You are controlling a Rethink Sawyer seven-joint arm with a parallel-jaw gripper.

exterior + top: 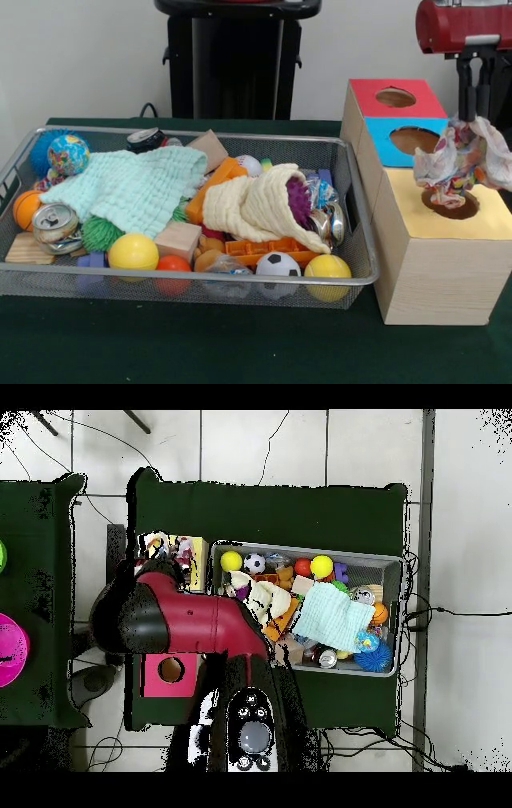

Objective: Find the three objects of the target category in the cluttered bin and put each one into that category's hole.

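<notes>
My gripper [475, 110] hangs at the right, above the yellow-topped box [480, 220]. It is shut on a colourful patterned cloth [458, 160], whose lower end dangles over that box's round hole [452, 206]. In the overhead view the cloth [160, 548] shows beside my red arm [190, 622], which hides the gripper. The wire mesh bin [32, 276] lies to the left and is full of clutter. A mint green cloth [132, 190] and a cream cloth [256, 206] lie on top of the pile.
A blue-topped box [384, 128] and a red-topped box [364, 92] with holes stand behind the yellow one. The bin also holds balls [133, 251], wooden blocks [178, 238], a crushed can [54, 222] and a globe ball [68, 154]. The robot's pedestal [236, 60] stands behind.
</notes>
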